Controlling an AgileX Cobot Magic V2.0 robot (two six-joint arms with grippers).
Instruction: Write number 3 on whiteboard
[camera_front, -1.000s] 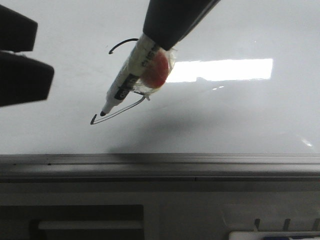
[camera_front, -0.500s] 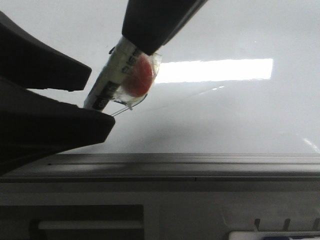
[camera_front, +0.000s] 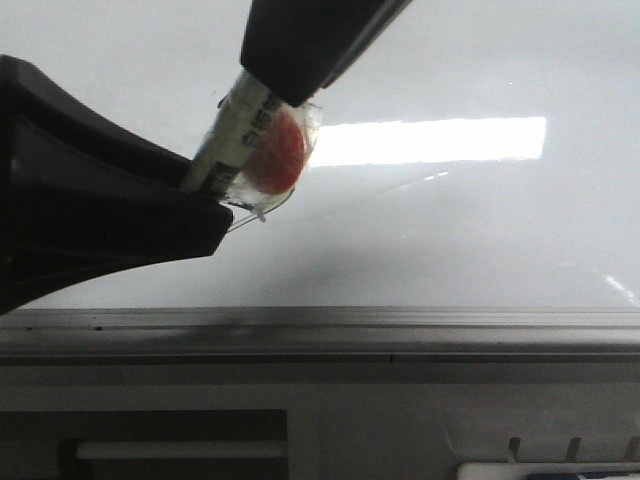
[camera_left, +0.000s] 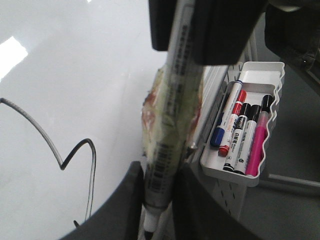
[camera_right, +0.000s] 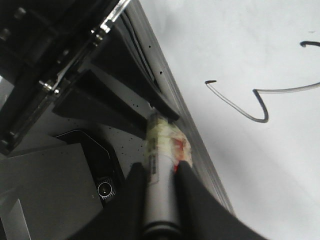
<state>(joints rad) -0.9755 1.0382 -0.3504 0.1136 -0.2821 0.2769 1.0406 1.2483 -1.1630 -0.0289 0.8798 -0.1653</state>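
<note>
The right gripper (camera_right: 159, 175) was clenched on a white-barrelled marker wrapped in clear tape over a red pad (camera_front: 250, 140). The left gripper (camera_left: 159, 200) had its dark fingers (camera_left: 127, 200) shut around the same marker near its tip. With both arms gripping, opposed pulls could twist it loose. The thin black angular number 3 (camera_right: 260, 107) lay finished on the glossy pale whiteboard (camera_front: 450, 230), partly hidden behind the marker.
</note>
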